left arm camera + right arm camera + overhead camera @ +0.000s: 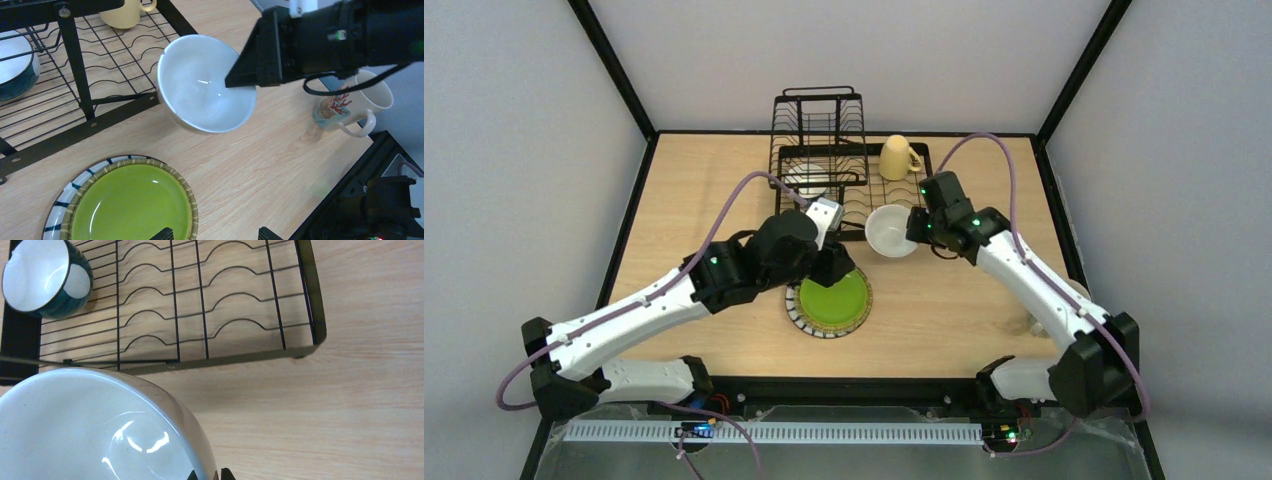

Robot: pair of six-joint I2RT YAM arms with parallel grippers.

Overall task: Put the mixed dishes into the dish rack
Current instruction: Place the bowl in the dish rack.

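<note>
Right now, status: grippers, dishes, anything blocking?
Left gripper open over green plate. Right gripper shut on white bowl rim, just short of dish rack. Nothing between bowl and rack.

No text, label or number is legible.

I see rack (820,120) at back: one bowl (45,280) in its left, one mug (897,157) in its right. Just before it second bowl (891,230), plate (832,303) nearer me, second mug (350,102) far right.

White bowl (90,430) fills lower left, tilted, rim pinched by gripper (213,474) at bottom edge. Rack (225,359) above on wood table (350,405). Blue bowl (45,280) sits in rack's top-left corner.
</note>
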